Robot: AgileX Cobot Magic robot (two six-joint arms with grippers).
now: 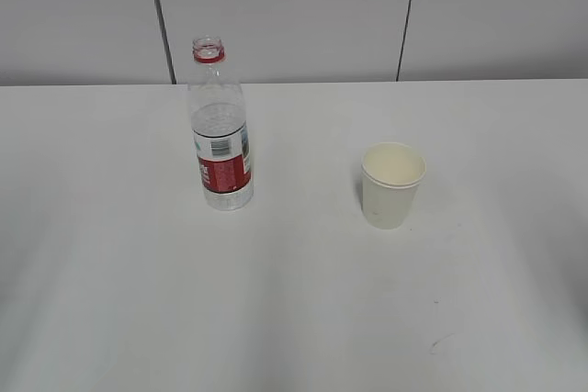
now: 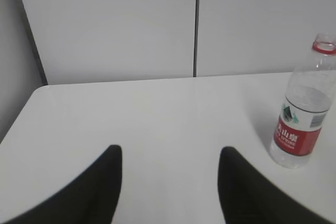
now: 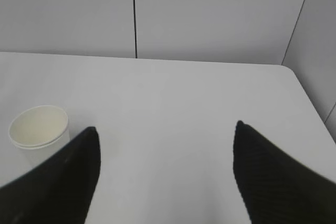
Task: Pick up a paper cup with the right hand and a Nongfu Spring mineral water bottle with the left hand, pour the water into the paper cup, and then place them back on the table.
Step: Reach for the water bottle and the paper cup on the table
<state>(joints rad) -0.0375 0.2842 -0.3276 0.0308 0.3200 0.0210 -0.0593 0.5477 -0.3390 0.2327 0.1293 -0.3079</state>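
The table (image 1: pixel 110 319) carries both task items, standing upright and well apart, and neither arm appears in the exterior view. The Nongfu Spring mineral water bottle (image 1: pixel 220 130) stands left of centre toward the far side, cap off, with water reaching roughly half of its height. The paper cup (image 1: pixel 392 184) stands right of centre, slightly nearer, and appears empty, though its white interior makes this hard to confirm. The left hand (image 2: pixel 170 187) is partly open and holds nothing; in the left wrist view the bottle lies to the right of its fingers and farther away. The right hand (image 3: pixel 165 177) is spread wide and empty; in the right wrist view the cup sits just beyond its left finger. The step in hand is judged to be the approach. Shift each hand sideways until its item is centred between the fingers. Grip the bottle on the label band, below the waterline, and keep it vertical. Close lightly on the cup below the rolled rim to avoid crushing it.
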